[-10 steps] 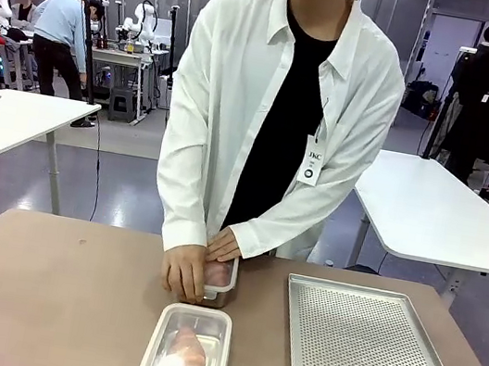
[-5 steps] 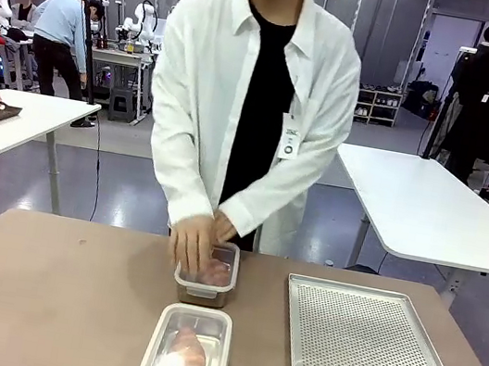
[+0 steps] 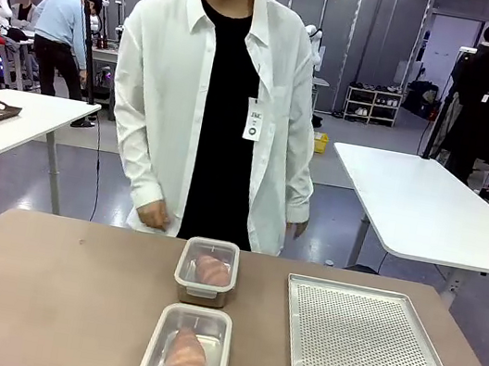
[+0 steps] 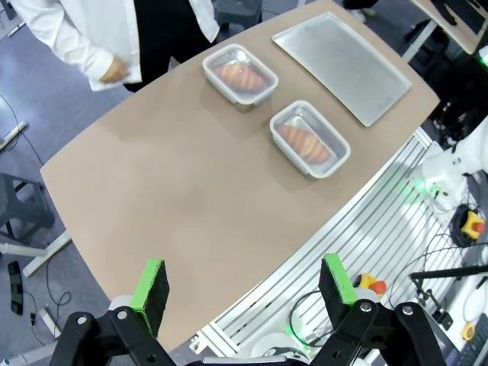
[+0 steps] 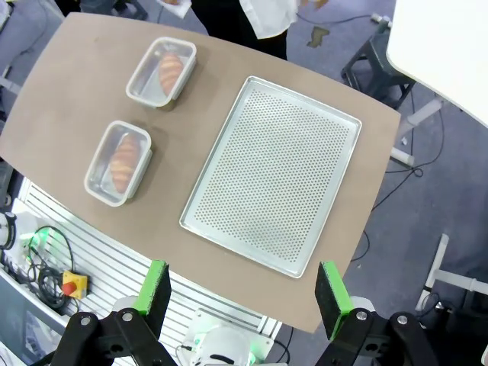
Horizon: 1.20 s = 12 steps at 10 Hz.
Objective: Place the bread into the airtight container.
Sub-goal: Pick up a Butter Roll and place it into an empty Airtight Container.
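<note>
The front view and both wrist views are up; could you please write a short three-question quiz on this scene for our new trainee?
1. True or false: the perforated tray holds a piece of bread.
2. How many clear containers on the brown table have bread inside?
3. Multiple choice: where are the person's hands? A) on the far container; B) lowered at the person's sides, off the table; C) on the tray.

Key: 1 false, the tray is bare. 2 two, one bread in the near container and one in the far one. 3 B.
</note>
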Each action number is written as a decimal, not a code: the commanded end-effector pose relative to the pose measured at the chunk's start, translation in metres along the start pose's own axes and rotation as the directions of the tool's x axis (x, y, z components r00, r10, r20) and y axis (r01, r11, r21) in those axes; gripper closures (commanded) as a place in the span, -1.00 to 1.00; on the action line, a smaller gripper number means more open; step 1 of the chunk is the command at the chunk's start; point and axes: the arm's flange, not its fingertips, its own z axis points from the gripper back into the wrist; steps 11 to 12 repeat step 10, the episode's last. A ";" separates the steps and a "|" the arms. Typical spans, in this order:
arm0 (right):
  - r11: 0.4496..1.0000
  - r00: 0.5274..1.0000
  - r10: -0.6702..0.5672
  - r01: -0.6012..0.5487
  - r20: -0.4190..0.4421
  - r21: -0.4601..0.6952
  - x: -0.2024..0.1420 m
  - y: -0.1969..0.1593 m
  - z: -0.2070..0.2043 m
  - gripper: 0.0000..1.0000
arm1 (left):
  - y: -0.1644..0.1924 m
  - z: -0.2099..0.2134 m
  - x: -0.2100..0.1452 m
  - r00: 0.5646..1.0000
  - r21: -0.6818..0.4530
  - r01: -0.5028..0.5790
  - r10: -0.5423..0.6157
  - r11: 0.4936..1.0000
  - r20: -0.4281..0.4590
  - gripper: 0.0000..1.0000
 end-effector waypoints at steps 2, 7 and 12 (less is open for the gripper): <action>1.000 1.000 0.016 -0.016 0.006 0.013 -0.001 -0.002 0.000 -0.90 | 0.000 0.000 0.001 1.000 -0.015 0.017 -0.017 1.000 0.003 -1.00; 1.000 1.000 0.016 -0.016 0.006 0.013 -0.001 -0.002 0.000 -0.90 | 0.000 0.000 0.001 1.000 -0.015 0.017 -0.017 1.000 0.003 -1.00; 1.000 1.000 0.016 -0.016 0.006 0.013 -0.001 -0.002 0.000 -0.90 | 0.000 0.000 0.001 1.000 -0.015 0.017 -0.017 1.000 0.003 -1.00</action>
